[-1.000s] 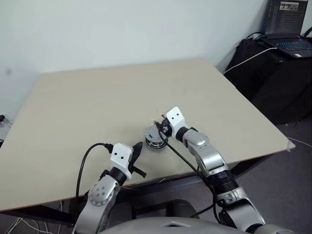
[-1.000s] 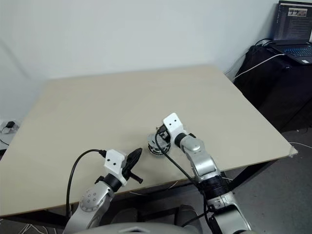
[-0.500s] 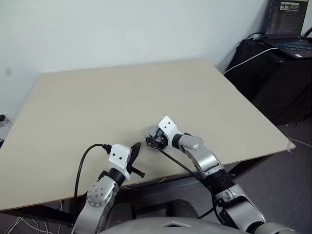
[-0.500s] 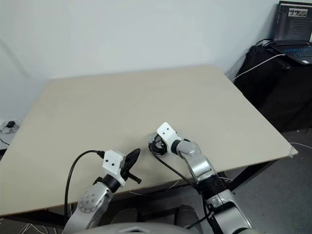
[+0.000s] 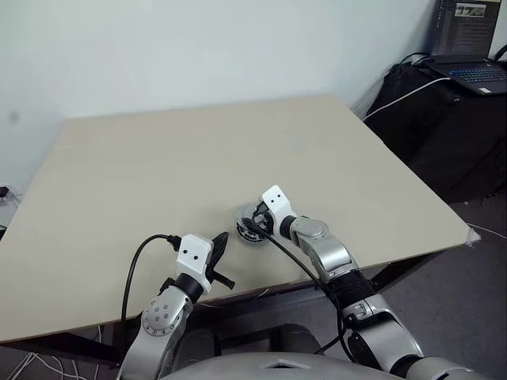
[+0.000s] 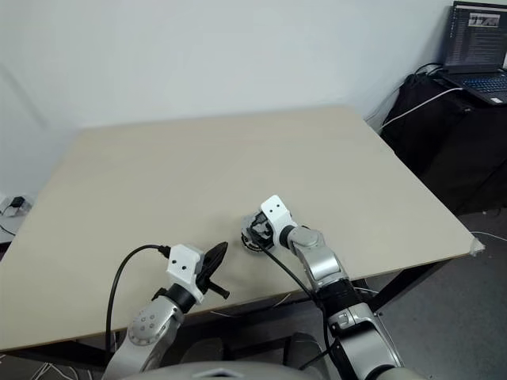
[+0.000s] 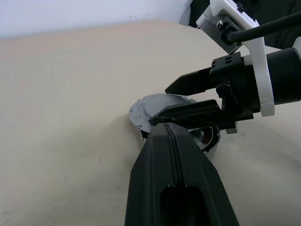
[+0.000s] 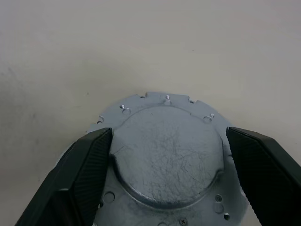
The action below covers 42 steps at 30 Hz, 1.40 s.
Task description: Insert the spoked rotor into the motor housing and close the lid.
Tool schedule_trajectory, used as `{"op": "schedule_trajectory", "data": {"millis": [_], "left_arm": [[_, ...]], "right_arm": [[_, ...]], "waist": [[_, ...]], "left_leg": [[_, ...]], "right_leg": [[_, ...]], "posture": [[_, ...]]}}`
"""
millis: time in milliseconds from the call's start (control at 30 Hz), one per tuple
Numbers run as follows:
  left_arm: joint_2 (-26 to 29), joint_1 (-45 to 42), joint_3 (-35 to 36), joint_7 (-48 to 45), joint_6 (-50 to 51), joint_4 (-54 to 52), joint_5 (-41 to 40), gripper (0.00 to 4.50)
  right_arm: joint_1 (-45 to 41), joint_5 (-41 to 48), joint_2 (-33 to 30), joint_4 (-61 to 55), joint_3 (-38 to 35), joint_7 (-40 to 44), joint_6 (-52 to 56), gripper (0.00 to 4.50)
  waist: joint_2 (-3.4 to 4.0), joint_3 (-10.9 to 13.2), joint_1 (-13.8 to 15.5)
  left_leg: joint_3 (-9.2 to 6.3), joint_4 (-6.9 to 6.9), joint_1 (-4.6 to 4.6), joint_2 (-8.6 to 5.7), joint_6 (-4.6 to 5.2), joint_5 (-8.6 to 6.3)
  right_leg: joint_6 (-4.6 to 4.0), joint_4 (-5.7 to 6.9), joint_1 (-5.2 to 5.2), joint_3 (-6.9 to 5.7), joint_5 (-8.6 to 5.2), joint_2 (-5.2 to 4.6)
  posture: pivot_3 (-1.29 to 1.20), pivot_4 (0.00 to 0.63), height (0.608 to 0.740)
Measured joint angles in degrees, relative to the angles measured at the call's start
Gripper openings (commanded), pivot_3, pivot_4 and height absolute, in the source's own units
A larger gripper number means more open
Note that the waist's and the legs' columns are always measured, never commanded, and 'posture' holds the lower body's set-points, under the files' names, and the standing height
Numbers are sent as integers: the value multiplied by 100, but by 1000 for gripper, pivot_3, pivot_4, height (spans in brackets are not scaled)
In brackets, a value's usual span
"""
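Lid [image 8: 167,155] between right gripper [image 8: 169,176] fingers: dull scratched grey metal. Fingers [image 8: 82,176]: matt black plastic. Table [image 5: 158,166]: smooth pale matt wood.

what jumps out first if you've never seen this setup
The eye goes to the round grey metal lid sitting on the motor housing with its copper-coloured windings, near the front edge of the pale wooden table. The right gripper has its black fingers spread wide to either side of that lid. To the left of it, the left gripper is shut and holds nothing.
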Motion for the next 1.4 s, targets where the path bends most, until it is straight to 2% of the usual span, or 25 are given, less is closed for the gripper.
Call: {"op": "schedule_trajectory", "data": {"millis": [67, 167, 200, 233, 867, 1033, 1400], "left_arm": [[0, 0, 1, 1, -1, 0, 0, 0], [-4, 0, 3, 1, -2, 0, 0, 0], [-7, 1, 3, 2, -2, 0, -1, 0], [-8, 1, 3, 2, -3, 0, 0, 0], [-12, -1, 44, -11, -4, 0, -9, 0], [-26, 0, 44, -10, -4, 0, -10, 0], [-31, -4, 45, -20, -4, 0, -12, 0]], "right_arm": [[0, -3, -1, -3, 7, 15, 11, 4130], [0, -12, -2, -20, 17, 22, 38, 3594], [0, -12, -1, -39, 34, 23, 66, 3290], [0, -10, -1, -53, 37, 23, 81, 3222], [106, 526, -161, -577, -283, 288, 875, 3223], [267, 360, -615, -809, 77, 618, 575, 3223], [475, 295, -845, -921, 242, 949, 25, 3223]], "waist": [[1, -1, -1], [0, -1, -2], [0, -2, -2], [0, -2, -2], [0, -1, 26], [0, -1, 33], [-2, 0, 33]], "left_leg": [[0, 0, 1, 0, 0, 0], [0, 0, 1, 0, 0, 0], [0, 0, 1, 0, 0, 0], [0, 0, 1, 0, 0, 0], [0, 0, -4, -1, 0, 0], [0, -3, -4, -1, 0, -1], [-1, -4, -4, -1, -1, -1]], "right_leg": [[0, 0, 0, 0, 0, 0], [0, 0, 0, 0, 0, 0], [0, 0, 0, 0, 0, 0], [0, 0, 0, 0, 0, 0], [0, -2, -3, 0, 0, -1], [0, -7, -3, -1, 0, -2], [0, -8, -3, -1, -1, -1]], "posture": [[0, 0, 740], [0, 0, 740], [0, 0, 740], [0, 0, 740], [0, 0, 740], [0, 0, 740], [0, 0, 740]]}}
